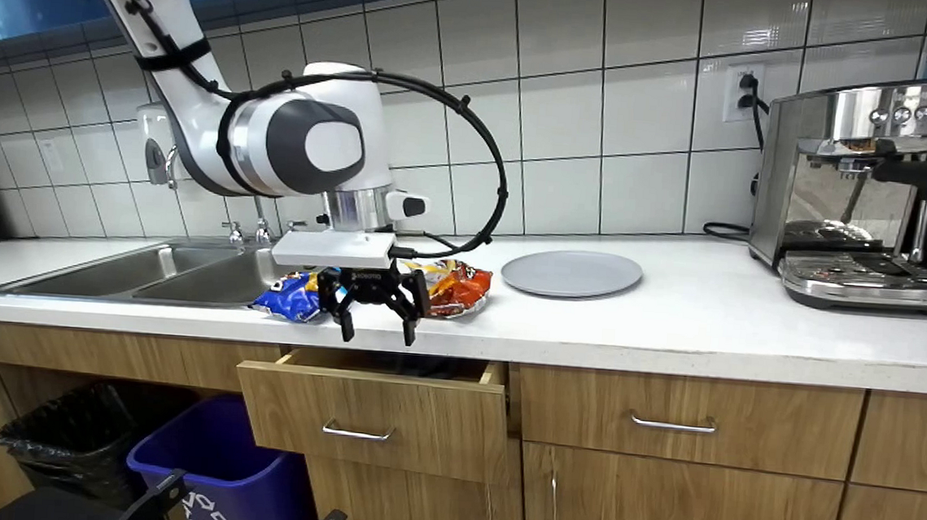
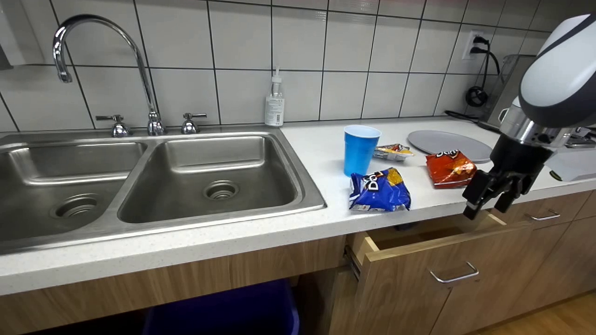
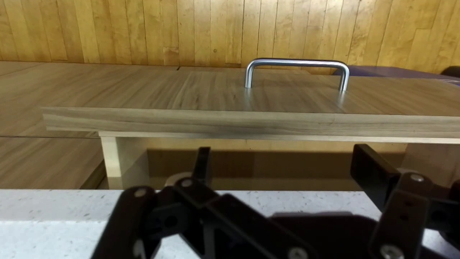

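Note:
My gripper point(image 1: 377, 335) is open with nothing between its fingers. It points down above the counter's front edge and the pulled-out wooden drawer point(image 1: 371, 417). In the wrist view the fingertips point(image 3: 282, 149) appear over the drawer's inside, behind its front panel point(image 3: 201, 97). The drawer's metal handle point(image 3: 298, 62) lies beyond them. In an exterior view the gripper point(image 2: 486, 209) hangs beside a red chip bag point(image 2: 450, 170). A blue Doritos bag point(image 2: 379, 190) lies near the counter edge, by an upright blue cup point(image 2: 359, 149). Something dark point(image 1: 415, 364) is partly visible inside the drawer.
A double sink point(image 2: 309, 195) adjoins the bags. A grey plate point(image 1: 573, 273) and a small snack bag point(image 2: 393, 151) lie on the counter. A coffee machine point(image 1: 860, 190) stands further along. A blue bin point(image 1: 285, 484) and a black-lined bin point(image 1: 76, 437) stand below.

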Controlling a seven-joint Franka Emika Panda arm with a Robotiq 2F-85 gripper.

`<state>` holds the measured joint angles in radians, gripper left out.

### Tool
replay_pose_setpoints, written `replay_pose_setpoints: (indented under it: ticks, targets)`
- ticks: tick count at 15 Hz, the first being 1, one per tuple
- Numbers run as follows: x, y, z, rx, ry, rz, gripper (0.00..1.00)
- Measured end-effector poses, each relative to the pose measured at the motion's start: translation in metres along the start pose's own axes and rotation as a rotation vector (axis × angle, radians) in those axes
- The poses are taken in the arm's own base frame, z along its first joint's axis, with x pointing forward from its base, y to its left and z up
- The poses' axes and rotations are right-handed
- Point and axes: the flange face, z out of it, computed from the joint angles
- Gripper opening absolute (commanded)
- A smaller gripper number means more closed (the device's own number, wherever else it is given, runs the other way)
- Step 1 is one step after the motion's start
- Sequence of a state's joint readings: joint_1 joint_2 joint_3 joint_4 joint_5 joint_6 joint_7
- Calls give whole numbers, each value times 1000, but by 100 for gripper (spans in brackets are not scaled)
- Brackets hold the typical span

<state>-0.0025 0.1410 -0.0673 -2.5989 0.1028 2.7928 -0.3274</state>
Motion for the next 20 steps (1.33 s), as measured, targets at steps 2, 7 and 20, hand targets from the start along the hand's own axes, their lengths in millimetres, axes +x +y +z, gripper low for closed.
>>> replay_pose_setpoints:
  ticks: [2,7,20]
  targets:
    - [2,-4,8,2,17,9,100]
    - [8,-7,23,4,45,17,100]
    - [20,-4,58,34,42,5,100]
